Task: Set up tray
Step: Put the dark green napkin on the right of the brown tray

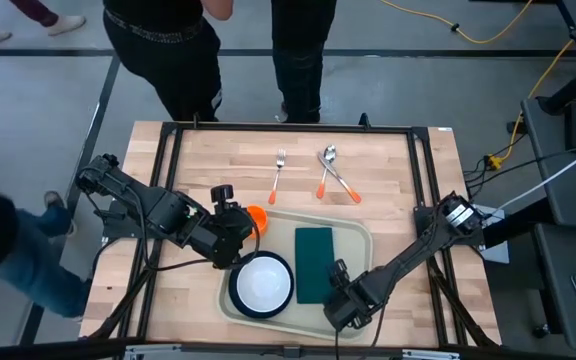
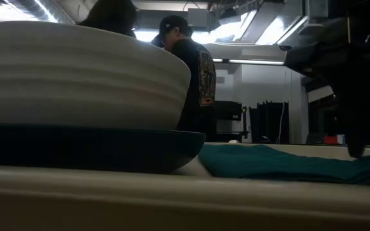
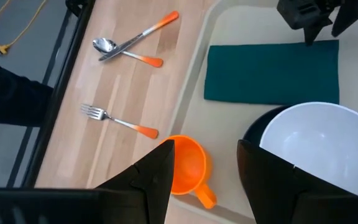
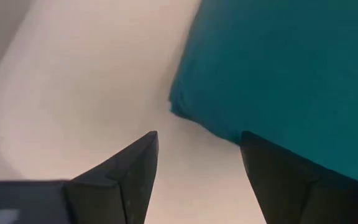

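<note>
The beige tray [image 1: 356, 238] lies at the table's near middle. On it are a dark plate [image 1: 236, 296] carrying a white bowl [image 1: 262, 282], a dark green napkin [image 1: 314, 255] and an orange cup [image 1: 257, 215] standing in its far left corner. My left gripper [image 3: 207, 180] is open well above and beside the cup [image 3: 188, 163], whose handle [image 3: 205, 197] points between the fingers. My right gripper [image 4: 197, 168] is open and low over the napkin's near right corner [image 4: 185, 109]; one finger is over the cloth, the other over bare tray [image 4: 86, 74]. My right gripper points down at the napkin's near edge [image 2: 339, 168]. One finger [image 4: 278, 180] stands in front of the cloth. Whether it touches the napkin I cannot tell.
A fork [image 1: 278, 172] with an orange handle lies on the wood beyond the tray. A spoon [image 1: 339, 172] and a knife [image 1: 325, 176] lie crossed to its right. People stand past the table's far edge [image 1: 288, 124]. Bare wood lies left and right of the tray.
</note>
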Controlling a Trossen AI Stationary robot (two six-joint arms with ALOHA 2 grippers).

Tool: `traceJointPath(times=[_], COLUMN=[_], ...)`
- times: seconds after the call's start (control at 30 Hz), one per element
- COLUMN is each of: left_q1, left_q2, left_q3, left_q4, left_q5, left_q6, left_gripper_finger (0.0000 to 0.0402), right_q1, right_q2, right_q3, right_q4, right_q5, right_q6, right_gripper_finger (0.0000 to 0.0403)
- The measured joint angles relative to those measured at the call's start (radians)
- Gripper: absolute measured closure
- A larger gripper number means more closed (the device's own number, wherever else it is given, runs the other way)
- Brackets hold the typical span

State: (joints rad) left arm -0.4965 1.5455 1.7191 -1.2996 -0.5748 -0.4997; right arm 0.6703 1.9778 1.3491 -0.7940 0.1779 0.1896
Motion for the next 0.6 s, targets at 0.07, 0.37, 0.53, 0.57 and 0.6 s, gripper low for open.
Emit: traceJointPath(times=[0.07,0.37,0.53,0.57,0.6], left_q1=[0.0,0.0,0.0,0.0,0.0], left_q2=[0.0,0.0,0.0,0.0,0.0], left_q3=[0.0,0.0,0.0,0.0,0.0], left_q4=[0.001,0.002,0.002,0.002,0.002], left_q5=[0.0,0.0,0.0,0.0,0.0], left_q6=[-0.002,-0.007,-0.007,-0.007,-0.007], left_gripper_finger=[0.0233,0.0233,0.0233,0.0233,0.0233], right_q1=[-0.005,-0.009,-0.009,-0.009,-0.009], right_q2=[0.0,0.0,0.008,0.01,0.012], right_q3=[0.0,0.011,0.011,0.011,0.011], right_q4=[0.005,0.062,0.076,0.081,0.081], right_q5=[0.006,0.011,0.006,0.005,0.005], right_q6=[-0.009,-0.043,-0.048,-0.049,-0.05], right_gripper_finger=[0.0169,0.0169,0.0169,0.0169,0.0169])
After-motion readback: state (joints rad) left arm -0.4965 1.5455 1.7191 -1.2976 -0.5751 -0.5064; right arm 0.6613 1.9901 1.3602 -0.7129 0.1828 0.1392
